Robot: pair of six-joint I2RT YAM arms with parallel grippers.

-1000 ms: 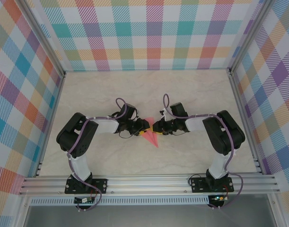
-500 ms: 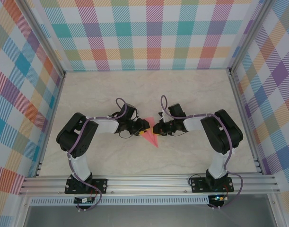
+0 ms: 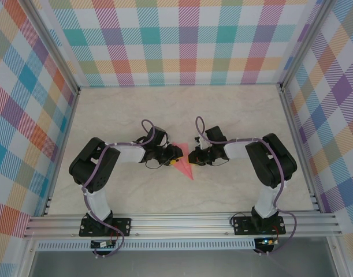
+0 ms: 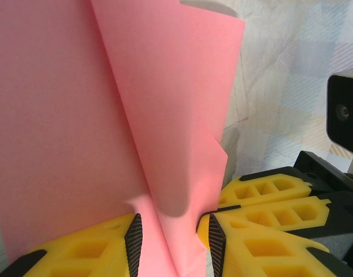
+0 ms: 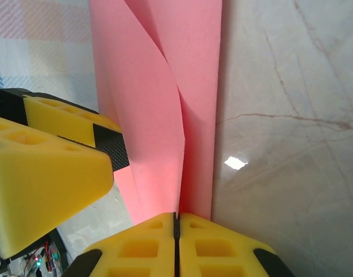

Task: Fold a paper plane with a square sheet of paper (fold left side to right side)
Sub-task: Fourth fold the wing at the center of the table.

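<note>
Carefully now: the paper plane (image 3: 184, 163) lies mid-counter (image 3: 234, 115), the left pincer (image 4: 171, 234) part open around its fold from 9 o'clock, the right pincer (image 5: 176, 231) pressed together at 3; crease slowly, edges aligned

Bright even light, soft shadows, blurred close-ups.

one paper plane (image 3: 185, 162), two arms, two tools
</note>
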